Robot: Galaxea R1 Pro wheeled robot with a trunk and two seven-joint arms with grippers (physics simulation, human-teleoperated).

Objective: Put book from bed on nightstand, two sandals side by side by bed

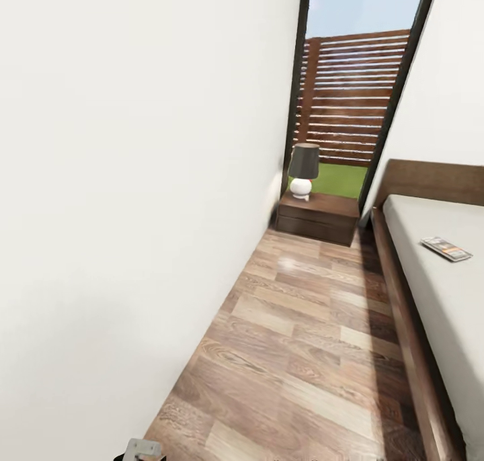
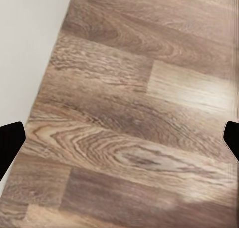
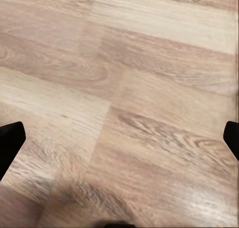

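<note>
The book (image 1: 446,248) lies flat on the pale mattress of the bed (image 1: 437,293), toward the headboard end and close to the edge that faces the aisle, so as I judge it that part of the job is not yet done. Beyond the head of the bed, against the white wall under the tall window (image 1: 356,91), sits the nightstand (image 1: 318,217), with a small lamp (image 1: 303,169) on its top and room beside the lamp for a thin paperback. Between the bed and the wall runs a strip of wood-plank floor (image 1: 302,340), and no blue sandals lie on it, so I would say the pair has yet to be brought beside the bed. The left gripper (image 2: 119,138) hangs over bare planks near the wall, its fingers spread wide with nothing between them; the right gripper (image 3: 119,138) is likewise parted and empty above the floor. Everything looks left to do.
</note>
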